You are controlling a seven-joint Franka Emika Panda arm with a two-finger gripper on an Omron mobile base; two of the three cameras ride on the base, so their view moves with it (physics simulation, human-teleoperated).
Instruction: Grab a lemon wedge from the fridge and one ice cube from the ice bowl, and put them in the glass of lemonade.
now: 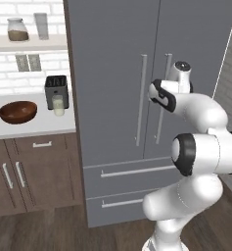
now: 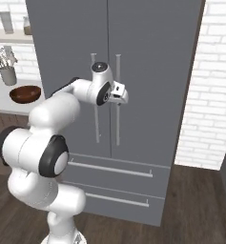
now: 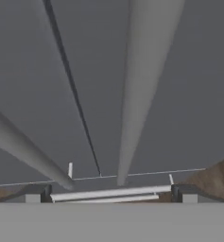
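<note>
The gripper (image 2: 125,96) sits just before the right handle (image 2: 118,100) of the fridge (image 1: 112,73), jaws spread apart. Both doors are shut, hiding anything inside. Farther left, on the bench (image 1: 34,128): one ice bowl (image 1: 17,112), contents unclear, and one glass of lemonade (image 1: 58,105).

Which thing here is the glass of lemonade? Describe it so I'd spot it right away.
Start at the tall grey fridge and look to the white counter on its left side. There a black toaster stands, and the glass of lemonade is right in front of it. It is a small clear tumbler of pale yellowish-white liquid, shorter than the toaster and far narrower than the brown wooden ice bowl nearby.
</note>
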